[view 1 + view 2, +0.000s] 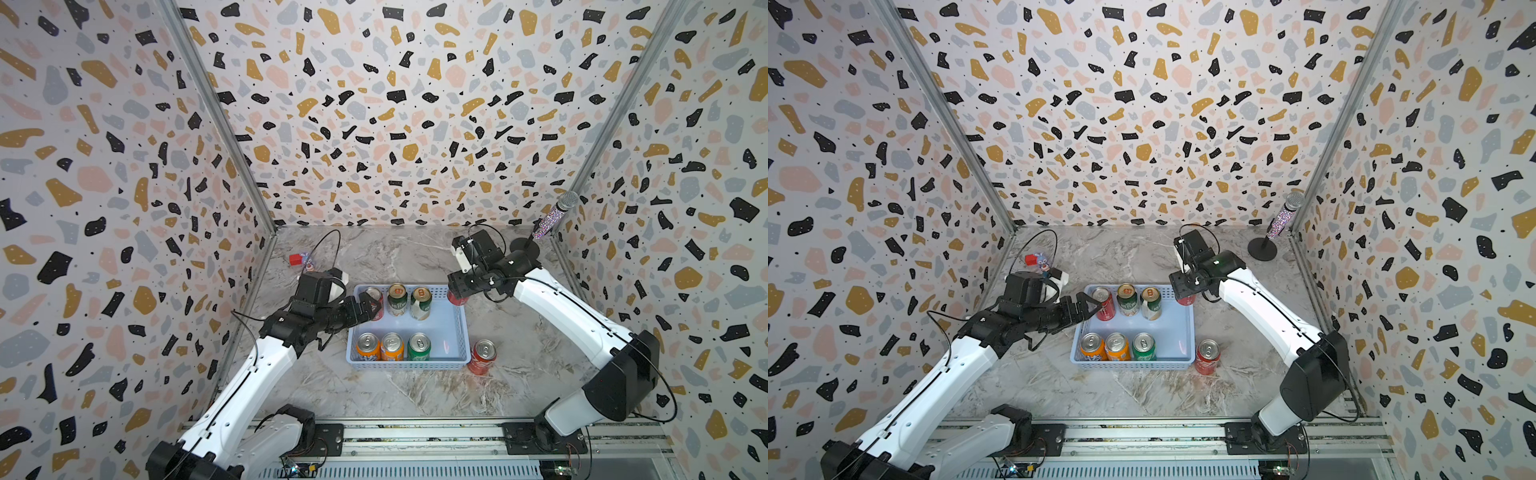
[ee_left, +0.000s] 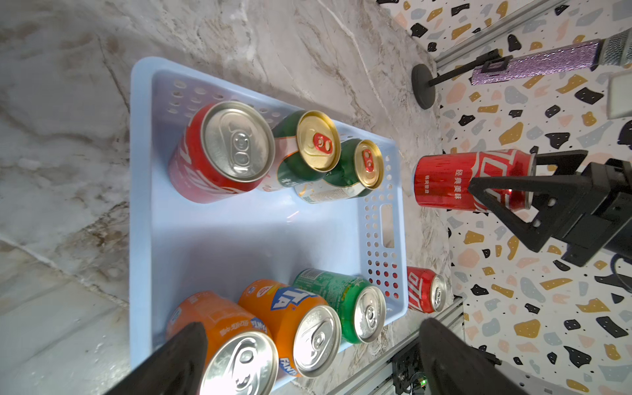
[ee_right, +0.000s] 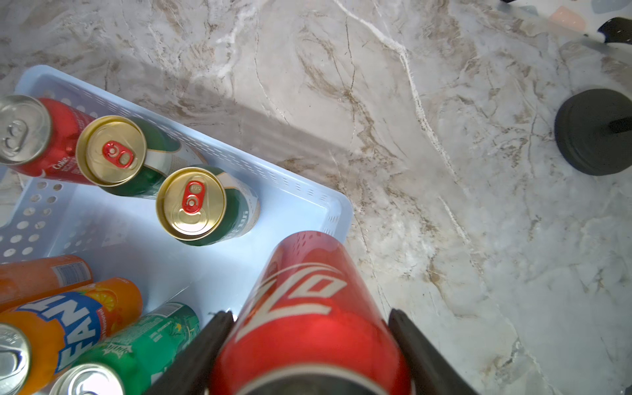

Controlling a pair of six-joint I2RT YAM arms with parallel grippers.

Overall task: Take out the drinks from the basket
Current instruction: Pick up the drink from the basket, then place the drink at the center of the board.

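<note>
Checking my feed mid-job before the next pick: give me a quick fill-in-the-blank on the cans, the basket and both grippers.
1. The held can in the right gripper is ___.
2. Inside the basket stand ___ cans.
3. The left gripper has its jaws ___.
4. The two dark green cans have ___ tops.

Missing words: red; six; open; gold.
</note>
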